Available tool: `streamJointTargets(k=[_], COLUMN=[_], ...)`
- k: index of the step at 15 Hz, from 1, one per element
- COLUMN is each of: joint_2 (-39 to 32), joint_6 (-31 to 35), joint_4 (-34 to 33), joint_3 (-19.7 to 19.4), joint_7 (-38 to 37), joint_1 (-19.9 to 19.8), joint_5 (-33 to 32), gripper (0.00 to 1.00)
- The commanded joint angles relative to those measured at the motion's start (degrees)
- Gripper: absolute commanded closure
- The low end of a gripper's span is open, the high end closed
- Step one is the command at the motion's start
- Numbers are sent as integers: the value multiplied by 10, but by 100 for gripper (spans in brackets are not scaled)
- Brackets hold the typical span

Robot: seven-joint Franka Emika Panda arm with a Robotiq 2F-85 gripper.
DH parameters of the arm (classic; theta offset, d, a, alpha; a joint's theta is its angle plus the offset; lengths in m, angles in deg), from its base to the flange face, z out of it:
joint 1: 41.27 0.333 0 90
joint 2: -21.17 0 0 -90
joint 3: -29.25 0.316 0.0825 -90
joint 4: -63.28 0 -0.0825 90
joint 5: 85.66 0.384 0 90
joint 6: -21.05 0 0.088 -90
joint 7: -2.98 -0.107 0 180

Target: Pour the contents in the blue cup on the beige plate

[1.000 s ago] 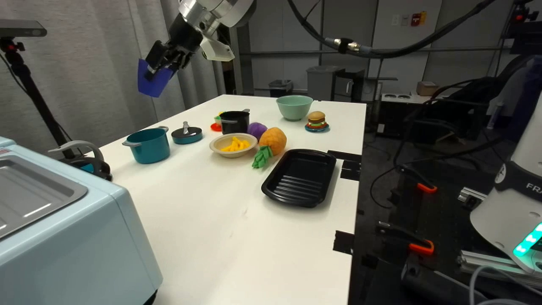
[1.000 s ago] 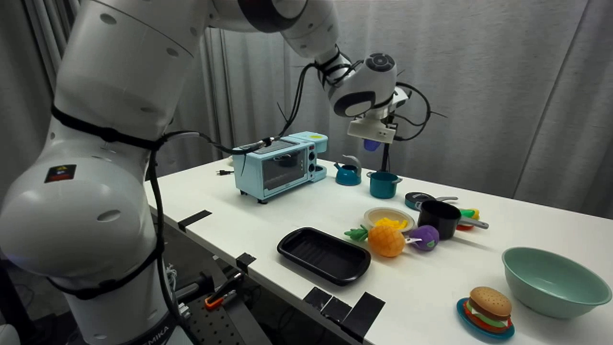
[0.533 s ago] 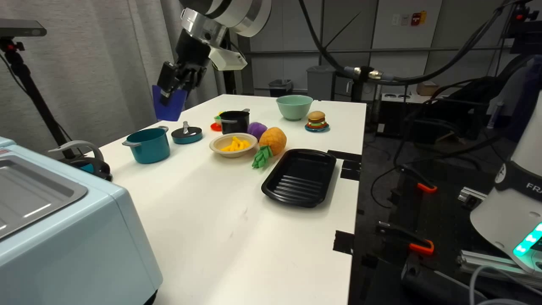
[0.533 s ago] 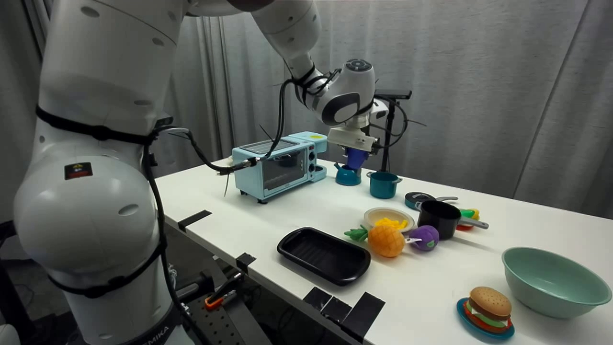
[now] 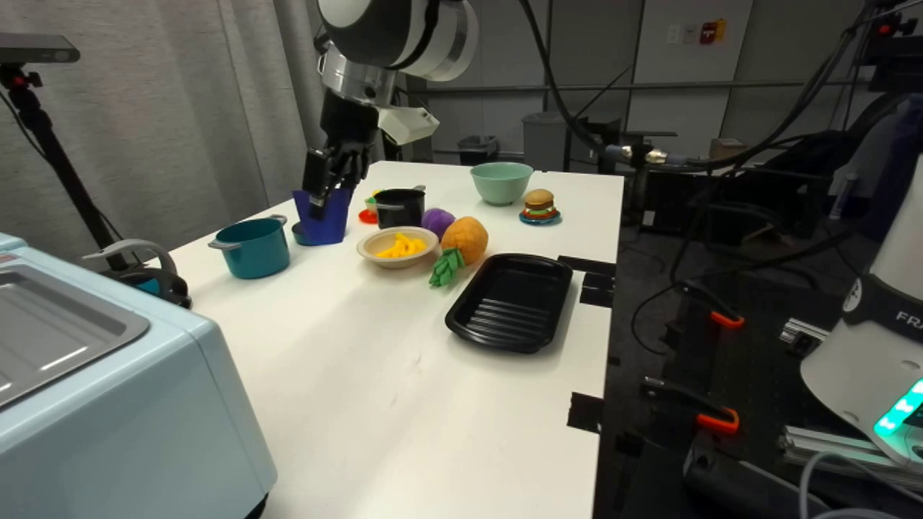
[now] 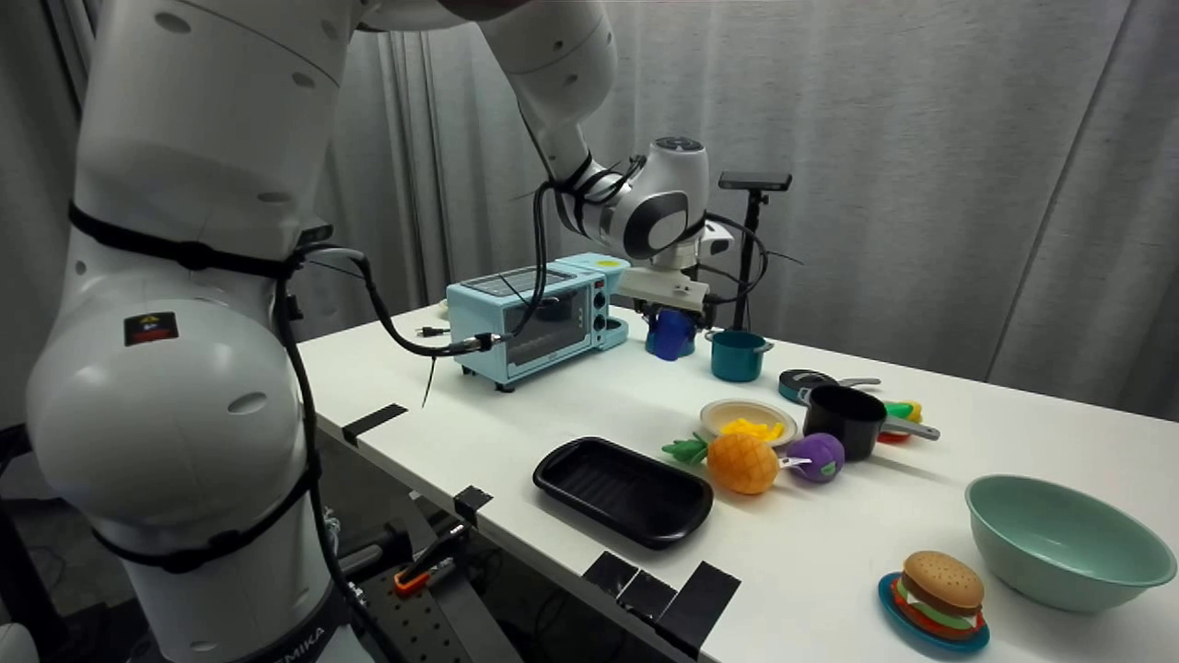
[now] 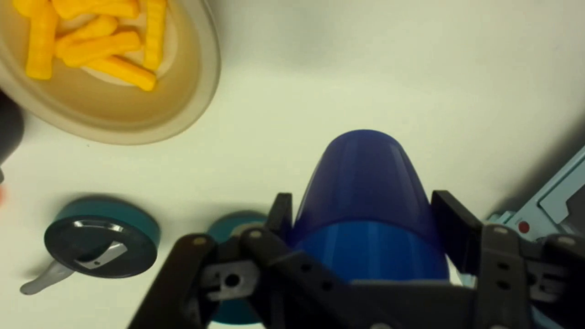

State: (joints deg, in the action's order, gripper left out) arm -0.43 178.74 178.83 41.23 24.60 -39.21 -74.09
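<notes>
The blue cup (image 7: 363,183) is between the fingers of my gripper (image 7: 362,197), which is shut on it. It also shows in both exterior views (image 5: 330,222) (image 6: 674,336), held above the table, nearly upright with a slight tilt. My gripper (image 5: 319,196) is around its upper part. The lighter inside shows partly in the wrist view; the gripper hides the rest, and I cannot see any contents. The beige plate (image 5: 369,250) rests on the table, apart from the cup, with several yellow sticks on it. In the wrist view the plate (image 7: 137,130) is at the upper left.
A teal pot (image 5: 254,252), a teal frying pan and a black pot (image 6: 843,419) stand near the plate. An orange pineapple (image 6: 741,463) and a purple toy (image 6: 818,456) are beside it. A black tray (image 5: 512,303) and a light blue oven (image 5: 144,404) stand farther off.
My gripper has carried the blue cup downward, to the right in an exterior view, and the cup has become less tilted. The plate and its yellow sticks have not moved.
</notes>
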Motion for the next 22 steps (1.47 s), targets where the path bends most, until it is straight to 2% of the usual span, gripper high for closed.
streamJointTargets(k=[1,8,15,22], joint_2=[9,0,-15,-28], joint_6=[1,22,61,68], joint_4=[37,75,95,94], joint_3=[-11,-40,-108,-156], joint_7=[-39,-100,-193,-254], joint_1=[17,51,108,147], joint_5=[-52,-152,-270,-330], gripper=[48,48,48,48])
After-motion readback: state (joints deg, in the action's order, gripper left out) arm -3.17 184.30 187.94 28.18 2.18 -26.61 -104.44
